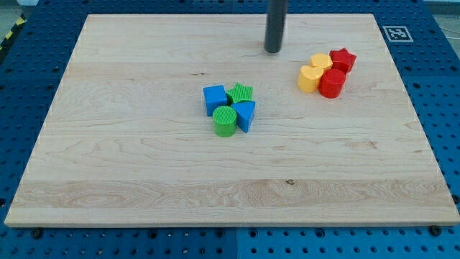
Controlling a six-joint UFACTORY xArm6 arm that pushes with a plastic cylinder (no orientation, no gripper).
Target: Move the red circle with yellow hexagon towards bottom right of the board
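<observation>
My tip [273, 50], the lower end of the straight dark rod, was moving low over the pale wooden board [144, 165] near the view's top edge, a little right of centre. The rod carries no fingers, so nothing could open, close or grip; the tip touched no block.

To the view's right of my tip and slightly below it sat a tight cluster of four plastic blocks. The red cylinder-shaped circle block [332, 83] lay at the cluster's lower right, well apart from my tip. The yellow hexagon block [320, 62] sat above it, the cluster's piece nearest my tip. A second yellow block [309, 78], its shape hard to make out, touched the red circle on the view's left. A red star block [343, 60] sat at the cluster's upper right.

Below my tip and to the view's left, well apart, stood another group: a blue cube [215, 98], a green star [241, 93], a green cylinder [225, 121] and a blue triangular block [246, 114], all touching
</observation>
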